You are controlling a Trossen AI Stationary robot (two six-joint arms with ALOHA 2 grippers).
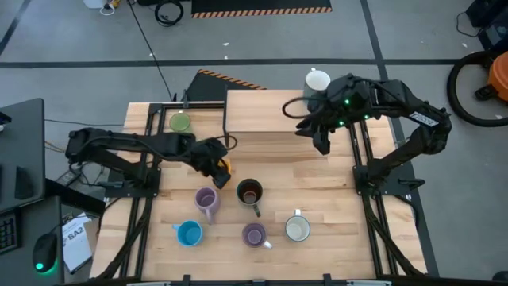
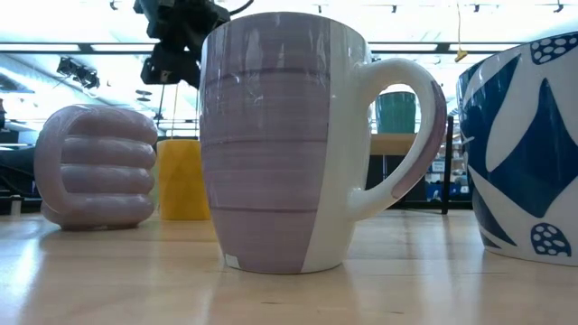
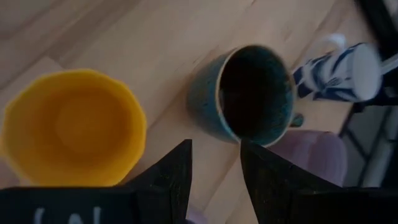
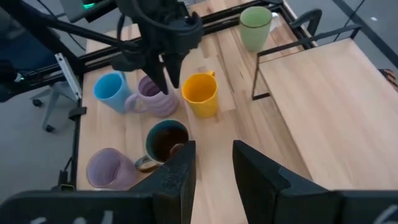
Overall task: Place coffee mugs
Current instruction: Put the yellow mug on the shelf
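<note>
Several mugs stand upright on their bases on the wooden table. An orange mug (image 1: 225, 166) is mid-table, with a ribbed lilac one (image 1: 207, 200), a dark one (image 1: 250, 192), a blue one (image 1: 189, 233), a second lilac one (image 1: 254, 234) and a white, blue-patterned one (image 1: 297, 229) nearer. A green mug (image 1: 180, 122) stands far left, and a teal-green mug (image 1: 317, 81) is at the raised shelf's far right corner. My left gripper (image 3: 214, 177) hangs open just above and beside the orange mug (image 3: 74, 127). My right gripper (image 4: 212, 171) is open, high over the table's right side.
A raised wooden shelf (image 1: 266, 111) on a dark frame spans the table's far middle. Bare wood lies between the shelf and the mug cluster and along the right side (image 1: 325, 183). In the low view the near lilac mug (image 2: 280, 144) fills the foreground.
</note>
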